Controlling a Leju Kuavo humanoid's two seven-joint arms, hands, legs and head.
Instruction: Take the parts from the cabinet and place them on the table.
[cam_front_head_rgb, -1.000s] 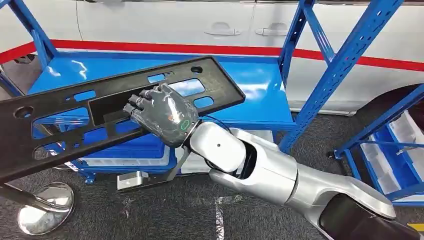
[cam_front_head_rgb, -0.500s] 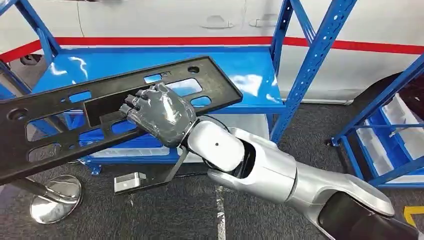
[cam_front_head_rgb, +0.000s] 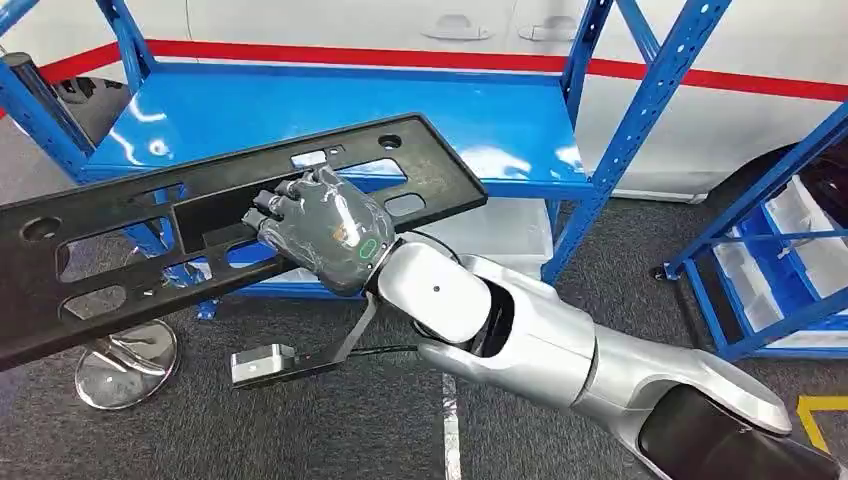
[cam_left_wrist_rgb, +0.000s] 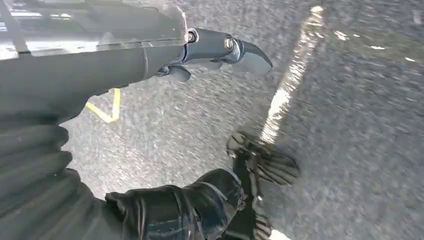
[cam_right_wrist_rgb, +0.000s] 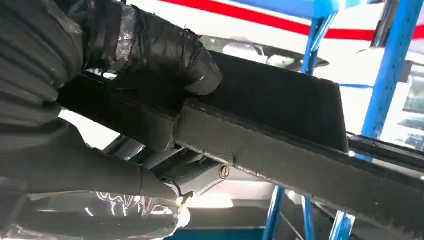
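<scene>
A long, flat black plastic panel (cam_front_head_rgb: 215, 225), matte and pierced with rectangular and round cutouts, hangs in the air in front of a glossy blue metal shelf (cam_front_head_rgb: 330, 120) of a perforated-post rack. The panel's long axis runs from the lower left up toward the right, its far end over the shelf's front edge. Below its left end, a polished round metal stand base (cam_front_head_rgb: 125, 362) rests on dark grey carpet. At the panel's middle, the right hand (cam_front_head_rgb: 320, 235), wrapped in shiny clear film, grips the edge of a central cutout, fingers (cam_front_head_rgb: 275, 200) curled over the top and thumb (cam_right_wrist_rgb: 165, 45) pressed against the underside. A silver arm extends rightward from it. The left hand (cam_left_wrist_rgb: 220, 50) hangs above the carpet, fingers loosely extended, holding nothing.
</scene>
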